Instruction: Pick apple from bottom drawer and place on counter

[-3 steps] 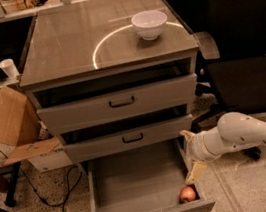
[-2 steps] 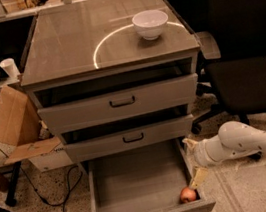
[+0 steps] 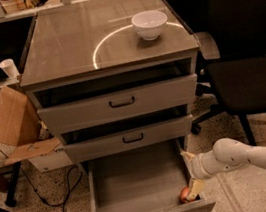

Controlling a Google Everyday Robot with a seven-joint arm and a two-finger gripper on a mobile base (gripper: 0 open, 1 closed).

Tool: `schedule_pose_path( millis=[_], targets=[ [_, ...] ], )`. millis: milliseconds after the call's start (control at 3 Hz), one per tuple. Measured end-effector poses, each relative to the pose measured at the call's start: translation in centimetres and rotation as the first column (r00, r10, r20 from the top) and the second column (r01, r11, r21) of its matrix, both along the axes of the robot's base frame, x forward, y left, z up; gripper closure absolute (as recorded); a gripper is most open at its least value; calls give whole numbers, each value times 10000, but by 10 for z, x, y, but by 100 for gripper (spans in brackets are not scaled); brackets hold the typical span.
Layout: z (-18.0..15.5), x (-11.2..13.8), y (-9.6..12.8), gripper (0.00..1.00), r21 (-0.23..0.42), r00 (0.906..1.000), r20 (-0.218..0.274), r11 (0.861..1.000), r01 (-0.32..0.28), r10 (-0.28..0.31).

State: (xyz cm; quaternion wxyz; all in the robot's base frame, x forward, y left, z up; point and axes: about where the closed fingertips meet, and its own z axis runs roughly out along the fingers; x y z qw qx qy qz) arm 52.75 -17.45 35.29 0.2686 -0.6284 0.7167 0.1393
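Black office chair [image 3: 249, 73] fills the right of frame, close beside the cabinet; cardboard box [image 3: 11, 118] leans at left. White bowl [image 3: 150, 24] sits on the tabletop [image 3: 77, 46], upper centre. The bottom drawer [image 3: 132, 189] is pulled out, with the apple [image 3: 184, 196] in its front right corner. The hand [image 3: 190, 173] hangs over the drawer's right wall, lower right, fingers spread apart. The lower finger is just beside the apple, not gripping it.

Apple [image 3: 185, 195] beside tool [image 3: 188, 177], front-right in open bottom drawer [image 3: 135, 181].
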Motion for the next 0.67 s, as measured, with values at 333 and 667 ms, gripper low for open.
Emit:
schedule_pose_path(
  millis=[333, 667],
  targets=[
    [0, 0, 0, 0, 0, 10000, 0, 10000, 0, 0],
    [0, -3, -1, 0, 220, 9990, 422, 9997, 124, -133]
  ],
)
